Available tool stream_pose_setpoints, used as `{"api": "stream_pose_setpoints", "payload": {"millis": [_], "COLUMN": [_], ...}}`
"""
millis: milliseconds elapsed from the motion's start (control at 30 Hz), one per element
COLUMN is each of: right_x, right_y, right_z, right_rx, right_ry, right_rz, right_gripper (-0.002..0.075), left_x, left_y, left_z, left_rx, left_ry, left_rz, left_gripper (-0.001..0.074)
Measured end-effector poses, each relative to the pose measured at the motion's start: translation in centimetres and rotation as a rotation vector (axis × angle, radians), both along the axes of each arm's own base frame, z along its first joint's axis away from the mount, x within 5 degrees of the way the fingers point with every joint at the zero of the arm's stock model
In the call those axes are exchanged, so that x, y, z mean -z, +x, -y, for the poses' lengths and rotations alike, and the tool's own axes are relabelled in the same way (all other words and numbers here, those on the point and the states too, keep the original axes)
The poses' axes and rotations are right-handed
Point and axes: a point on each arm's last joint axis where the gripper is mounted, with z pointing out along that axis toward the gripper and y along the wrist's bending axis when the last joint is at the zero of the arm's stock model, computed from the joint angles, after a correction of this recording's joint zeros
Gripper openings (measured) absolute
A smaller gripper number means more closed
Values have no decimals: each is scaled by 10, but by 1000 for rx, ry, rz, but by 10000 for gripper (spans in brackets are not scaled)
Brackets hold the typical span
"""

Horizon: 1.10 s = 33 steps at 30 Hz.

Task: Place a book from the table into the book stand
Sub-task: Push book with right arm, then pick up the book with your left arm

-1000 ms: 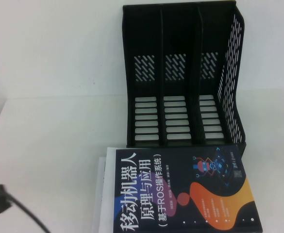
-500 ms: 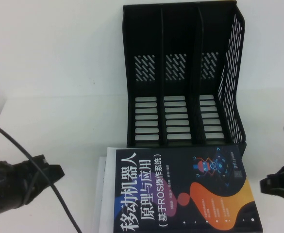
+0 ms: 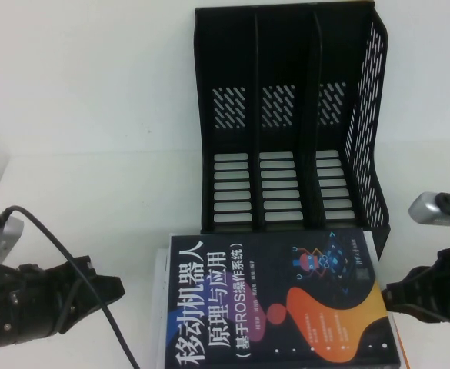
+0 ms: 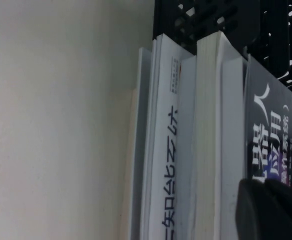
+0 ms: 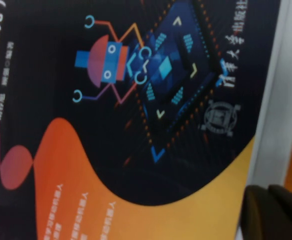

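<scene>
The left gripper [image 3: 105, 290] sits left of the book [image 3: 275, 304], level with its middle and pointing at its left edge, a clear gap apart. Its fingers are shut and empty.

The book lies flat, cover up, on top of a stack of other books [image 4: 185, 140] on the table [image 3: 86, 215], directly in front of the book stand [image 3: 286, 115]. The far edge of the book is just short of the stand's open front. The long axis of the book runs left to right, across the stand's three compartments, all of which are empty.

The right gripper [image 3: 394, 296] sits right of the book, just beside its right edge and nearer to it than the left gripper. Its jaws are shut.

Judgement: each gripper faces one short edge, so the coming move depends on closing in along the long axis.
</scene>
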Motion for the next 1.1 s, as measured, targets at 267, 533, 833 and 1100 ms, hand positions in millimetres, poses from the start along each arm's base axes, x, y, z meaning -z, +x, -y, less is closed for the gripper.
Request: {"api": "stream_pose_setpoints", "payload": {"millis": [267, 533, 833, 1100], "right_x": [-1, 4, 8, 10], "right_y": [-1, 0, 13, 23], "right_z": [-4, -14, -46, -60], "right_rx": [0, -14, -78, -101], "right_ry": [15, 40, 59, 74], "right_rz": [0, -11, -29, -42], "right_gripper": [-1, 0, 0, 0], "left_x": [-4, -14, -31, -25], "left_y": [0, -1, 0, 2], "left_z": [3, 10, 7, -41], "left_rx": [19, 92, 211, 91], "left_ry": [-46, -125, -144, -160], "left_rz": [34, 65, 87, 39], "left_gripper": [-4, 100, 549, 590]}}
